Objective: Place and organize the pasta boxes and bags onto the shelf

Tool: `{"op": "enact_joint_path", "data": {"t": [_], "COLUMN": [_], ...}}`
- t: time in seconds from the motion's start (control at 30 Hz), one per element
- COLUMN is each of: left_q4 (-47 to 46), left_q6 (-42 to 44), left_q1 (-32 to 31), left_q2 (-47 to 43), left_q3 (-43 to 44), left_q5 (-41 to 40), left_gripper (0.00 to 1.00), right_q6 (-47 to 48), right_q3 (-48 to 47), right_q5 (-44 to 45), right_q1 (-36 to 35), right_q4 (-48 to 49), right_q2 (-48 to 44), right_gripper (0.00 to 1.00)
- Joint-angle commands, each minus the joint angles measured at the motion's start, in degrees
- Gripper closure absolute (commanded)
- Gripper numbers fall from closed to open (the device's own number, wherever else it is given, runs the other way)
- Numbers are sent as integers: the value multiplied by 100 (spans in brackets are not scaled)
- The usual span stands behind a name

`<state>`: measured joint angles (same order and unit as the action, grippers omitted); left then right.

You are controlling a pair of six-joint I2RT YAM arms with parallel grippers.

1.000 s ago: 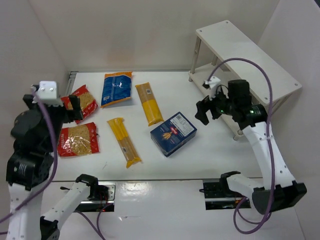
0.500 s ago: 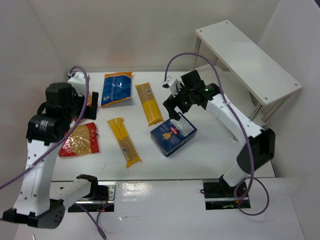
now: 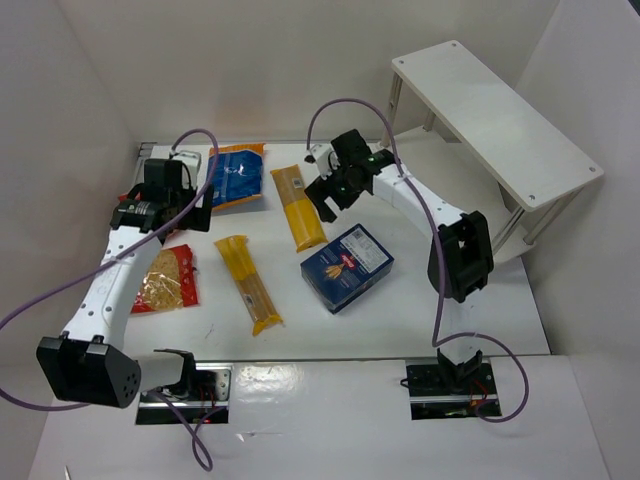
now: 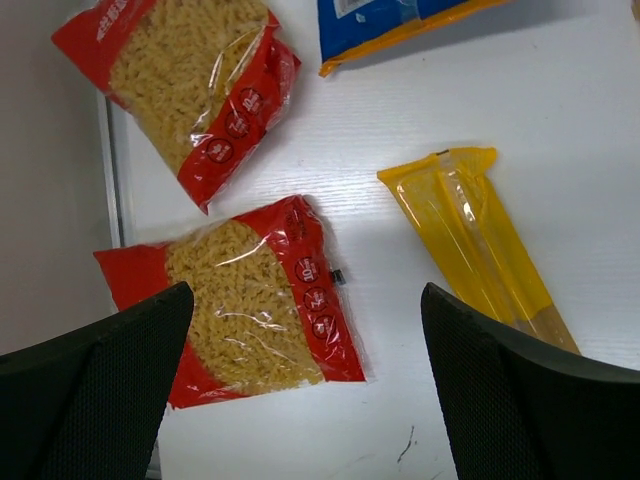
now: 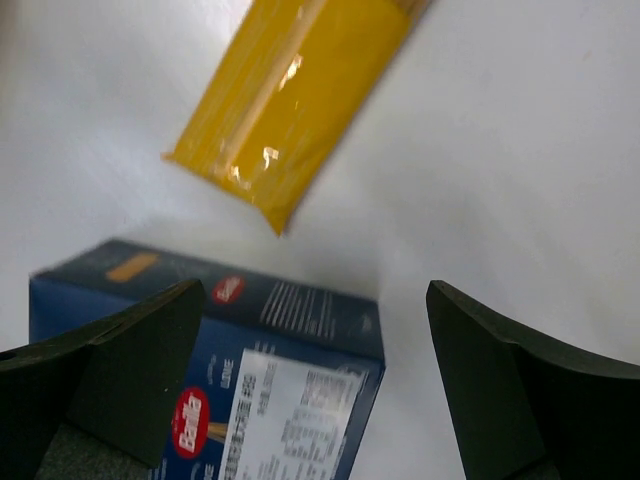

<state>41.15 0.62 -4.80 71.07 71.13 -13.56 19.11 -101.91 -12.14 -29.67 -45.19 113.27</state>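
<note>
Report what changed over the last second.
Both arms reached out: the left gripper hangs above the two red plastic pasta bags, the right gripper above the far yellow spaghetti packet and dark blue cardboard box. Both open, nothing grasped. Packages and white two-tier shelf unmoved.

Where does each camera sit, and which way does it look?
Top external: above and behind the arm bases, looking down at the table and shelf; both arms show.
Left wrist: looks down at two red pasta bags and a yellow spaghetti packet; open left jaws below.
Right wrist: looks down at the dark blue pasta box and another spaghetti packet; open right jaws below.
Shared: top and right wrist show the box.
</note>
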Motion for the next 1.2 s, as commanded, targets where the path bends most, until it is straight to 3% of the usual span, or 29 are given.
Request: {"op": "enact_joint_path", "data": {"t": [0.0, 0.17, 0.47, 1.03, 1.17], "left_q4": [-310, -396, -546, -660, -547], "left_q6": [-326, -273, -221, -115, 94], "left_q1": [259, 681, 1402, 1508, 1508], "left_q2": [-40, -146, -383, -445, -374], "left_q3": [33, -388, -645, -1084, -1084], "left_q5": [-191, 292, 970, 1022, 1600], "left_gripper": [0, 0, 0, 0, 0], "right_q6": [-461, -1014, -1656, -1762, -1709], "right_q3": [-374, -120, -48, -242, -303], "right_q5": [298, 696, 871, 924, 723], "right_q1": [-310, -522, -575, -575, -575], "right_q4": [1010, 1740, 2128, 1970, 1786], "right_q2": [28, 326, 898, 1549, 1488], "right_gripper": [0, 0, 0, 0, 0]}}
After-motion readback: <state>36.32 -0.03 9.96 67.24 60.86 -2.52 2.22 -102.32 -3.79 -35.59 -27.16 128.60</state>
